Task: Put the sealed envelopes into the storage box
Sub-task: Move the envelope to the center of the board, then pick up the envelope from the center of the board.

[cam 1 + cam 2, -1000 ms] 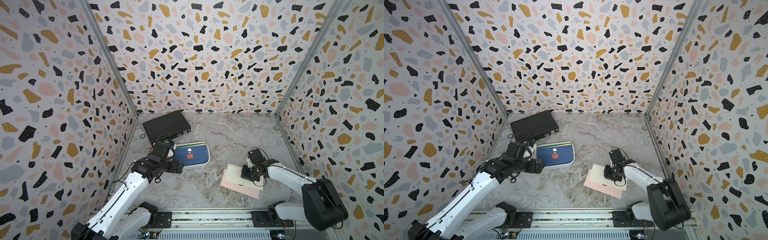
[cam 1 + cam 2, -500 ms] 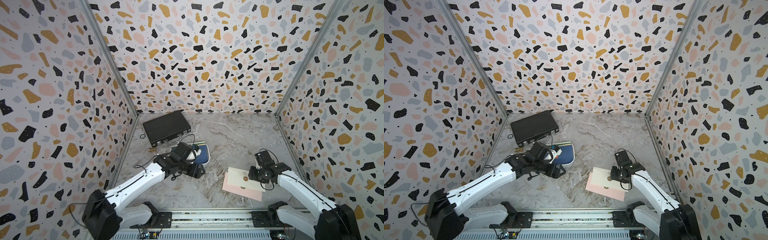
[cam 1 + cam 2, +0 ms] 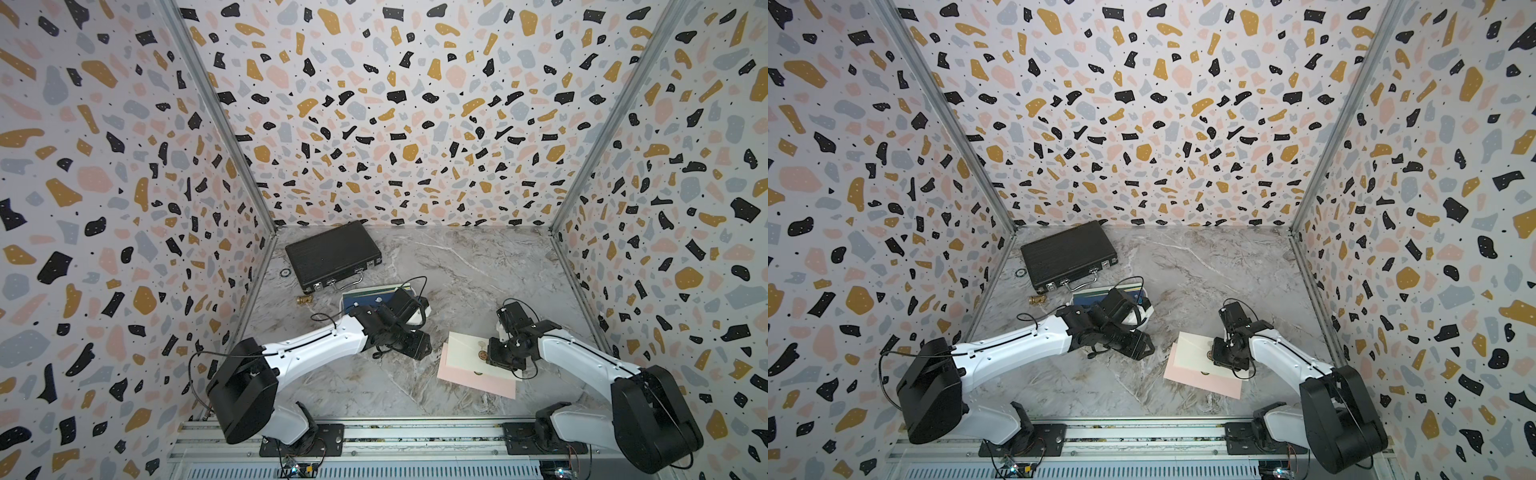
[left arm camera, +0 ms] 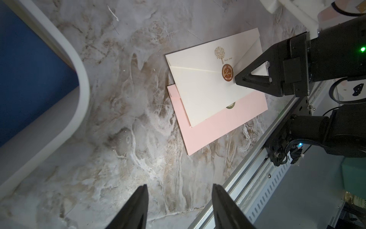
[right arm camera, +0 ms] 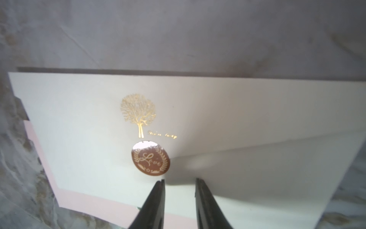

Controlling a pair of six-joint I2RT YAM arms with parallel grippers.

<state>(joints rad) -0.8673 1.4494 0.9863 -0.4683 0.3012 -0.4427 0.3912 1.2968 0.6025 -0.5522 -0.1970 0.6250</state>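
The right gripper (image 5: 180,180) hangs over the cream envelope (image 5: 79,128). Its two black fingers stand a narrow gap apart, with only paper showing between them. The tips sit just beside the round brown seal (image 5: 150,158), on the side away from the gold tree (image 5: 137,111). Whether they press on the paper cannot be told. In both top views this gripper (image 3: 503,357) (image 3: 1225,357) covers the end of the cream envelope (image 3: 463,351) nearest its own arm. The cream envelope lies askew on the pink envelope (image 5: 89,204), which sticks out from under it on the side toward the robot's base (image 3: 473,380). The left gripper (image 4: 180,186) is held over bare marble floor (image 4: 118,123), its jaws moderately wide and nothing between them. Ahead of its fingertips, and apart from them, lie the two envelopes (image 4: 202,89) (image 4: 217,126). The box (image 4: 79,79) curves past beside this gripper, on the side away from the envelopes, with a navy envelope (image 4: 29,69) lying inside. In a top view the box (image 3: 415,319) sits just behind the left wrist, partly hidden by it, and the navy envelope (image 3: 361,300) shows in it. Beyond the box from the left gripper (image 3: 415,351) lies a black case (image 3: 332,253), with a small brass fitting (image 3: 304,299) near it.
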